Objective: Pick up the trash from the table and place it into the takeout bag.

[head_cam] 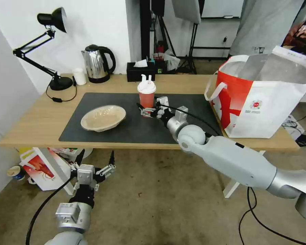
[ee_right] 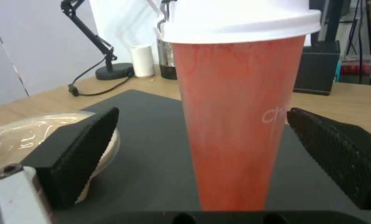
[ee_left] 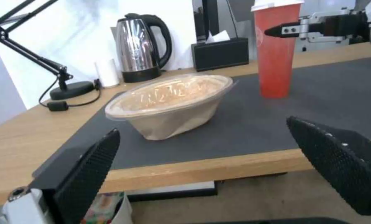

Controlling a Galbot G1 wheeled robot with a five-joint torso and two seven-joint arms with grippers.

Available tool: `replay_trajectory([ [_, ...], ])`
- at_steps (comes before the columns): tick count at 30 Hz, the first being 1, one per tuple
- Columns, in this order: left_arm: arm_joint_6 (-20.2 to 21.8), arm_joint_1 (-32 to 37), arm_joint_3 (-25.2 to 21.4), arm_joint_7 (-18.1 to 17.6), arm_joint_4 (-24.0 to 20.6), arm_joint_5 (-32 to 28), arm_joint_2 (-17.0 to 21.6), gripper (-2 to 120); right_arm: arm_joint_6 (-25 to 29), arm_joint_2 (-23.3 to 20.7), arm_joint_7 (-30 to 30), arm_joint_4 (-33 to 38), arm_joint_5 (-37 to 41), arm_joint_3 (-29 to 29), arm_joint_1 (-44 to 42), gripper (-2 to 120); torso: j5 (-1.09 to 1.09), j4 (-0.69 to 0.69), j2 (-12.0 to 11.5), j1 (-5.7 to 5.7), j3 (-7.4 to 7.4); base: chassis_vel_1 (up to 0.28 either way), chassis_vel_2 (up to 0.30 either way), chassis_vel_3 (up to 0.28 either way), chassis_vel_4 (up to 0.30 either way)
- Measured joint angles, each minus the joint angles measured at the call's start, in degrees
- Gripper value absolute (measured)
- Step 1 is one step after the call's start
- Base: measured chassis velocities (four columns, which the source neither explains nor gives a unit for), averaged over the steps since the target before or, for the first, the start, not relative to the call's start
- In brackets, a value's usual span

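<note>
cup: red translucent cup (head_cam: pixel 146 96) with white lid and 2 straws, upright on the dark grey mat (head_cam: pixel 132 129), mid-table, slightly toward the far edge.
right gripper: right gripper (head_cam: pixel 149 111) at the cup's upper body from the near-right side, claw spread, 1 finger on each side of the cup. In the right wrist view the cup (ee_right: pixel 239 124) stands between the 2 black pads (ee_right: pixel 83 149) with a gap on both sides, no pinch visible.
container: shallow oval tan lidded container (head_cam: pixel 103 117) on the mat, left of the cup and well apart from it, sitting tilted. In the left wrist view its clear lid (ee_left: pixel 173 91) shows glare.
takeout bag: red-and-white takeout bag (head_cam: pixel 261 98) at the right end of the table, standing open, silver lining visible, white loop handle hanging on its left side.
table: light-wood table (head_cam: pixel 34 126), mat covering its middle.
left gripper: left gripper (head_cam: pixel 94 162) low, in front of the table's near edge, below the container, claw spread, holding nothing.
far edge: black desk lamp (head_cam: pixel 51 47) at far left, small white cup (head_cam: pixel 80 76) next to it, steel kettle (head_cam: pixel 98 63), then black tissue box (head_cam: pixel 141 70) behind the red cup.
floor: white box with red print (head_cam: pixel 44 168) under the table's left end.
</note>
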Motion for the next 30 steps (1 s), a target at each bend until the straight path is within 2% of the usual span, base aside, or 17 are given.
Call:
replay_trajectory([
  [12, 0.0, 0.0, 0.0, 0.0, 0.0, 0.0, 0.0, 100, 0.1, 0.2, -0.1, -2.2, -0.9, 0.3, 0.3, 100, -0.01, 0.00, 0.0, 0.00, 0.00, 0.000, 0.000, 0.000, 0.000],
  [30, 0.0, 0.0, 0.0, 0.0, 0.0, 0.0, 0.0, 100, 1.6, 6.2, -1.8, -10.6, -2.4, 1.3, 0.4, 100, -0.01, 0.01, 0.0, -0.01, 0.00, 0.000, 0.000, 0.000, 0.000],
])
